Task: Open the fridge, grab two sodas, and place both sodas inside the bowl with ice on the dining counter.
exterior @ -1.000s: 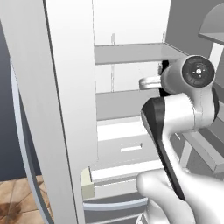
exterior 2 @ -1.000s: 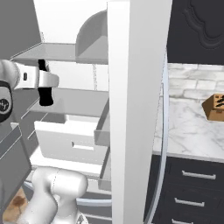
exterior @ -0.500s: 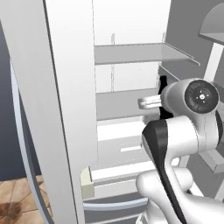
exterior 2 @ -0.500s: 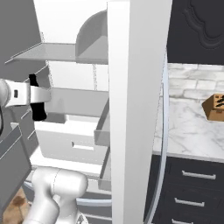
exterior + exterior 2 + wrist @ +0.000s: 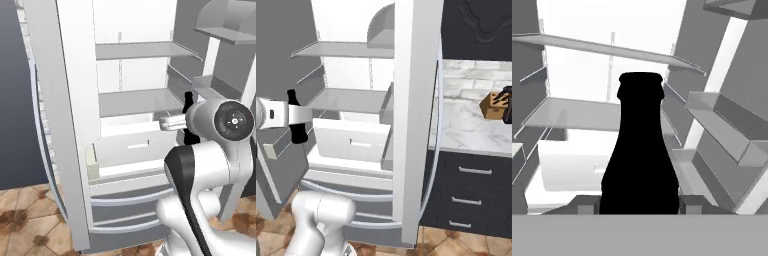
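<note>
Gripper [image 5: 640,202] pinching plain black soda bottle [image 5: 640,150], unlabelled, upright before open fridge [image 5: 75,125] shelves.

shelves [image 5: 137,102]: grey, bare | counter [image 5: 471,127]: knife block [image 5: 496,104]

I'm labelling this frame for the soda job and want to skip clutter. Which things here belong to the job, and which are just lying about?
Part of the job:
- fridge, doors open
- soda, upright between the gripper's fingers, in front of the shelves

Just lying about:
- knife block on the marble counter
- dark drawers below that counter
</note>
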Robot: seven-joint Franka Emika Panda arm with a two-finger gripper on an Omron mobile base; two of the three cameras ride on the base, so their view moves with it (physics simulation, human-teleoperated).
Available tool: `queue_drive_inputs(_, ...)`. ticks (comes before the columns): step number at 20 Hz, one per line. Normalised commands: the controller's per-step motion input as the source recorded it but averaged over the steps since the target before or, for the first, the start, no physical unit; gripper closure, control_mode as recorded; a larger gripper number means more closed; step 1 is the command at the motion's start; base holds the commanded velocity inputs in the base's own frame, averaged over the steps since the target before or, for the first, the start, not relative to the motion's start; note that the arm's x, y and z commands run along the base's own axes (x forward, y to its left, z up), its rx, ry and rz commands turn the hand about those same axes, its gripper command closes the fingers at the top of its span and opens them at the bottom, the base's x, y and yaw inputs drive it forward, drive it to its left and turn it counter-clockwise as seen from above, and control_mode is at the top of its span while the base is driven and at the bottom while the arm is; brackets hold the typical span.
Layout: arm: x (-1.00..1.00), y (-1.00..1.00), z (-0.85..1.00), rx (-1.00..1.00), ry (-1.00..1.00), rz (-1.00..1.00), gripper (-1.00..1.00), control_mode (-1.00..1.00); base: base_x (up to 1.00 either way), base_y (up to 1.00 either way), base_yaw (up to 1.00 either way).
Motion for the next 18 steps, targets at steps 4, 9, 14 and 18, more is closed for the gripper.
queue_drive_inputs(4, 0.00, 0.00, 0.00, 0.00, 0.00, 0.00, 1.00, 1.00, -0.72, -0.27, -0.03)
queue_drive_inputs(9, 0.00, 0.00, 0.00, 0.00, 0.00, 0.00, 1.00, 1.00, -0.51, -0.57, -0.06)
queue_drive_inputs(14, 0.00, 0.00, 0.00, 0.00, 0.00, 0.00, 1.00, 1.00, -0.51, -0.70, -0.28)
queue_drive_inputs(18, 0.00, 0.00, 0.00, 0.00, 0.00, 0.00, 1.00, 1.00, -0.55, -0.77, -0.34)
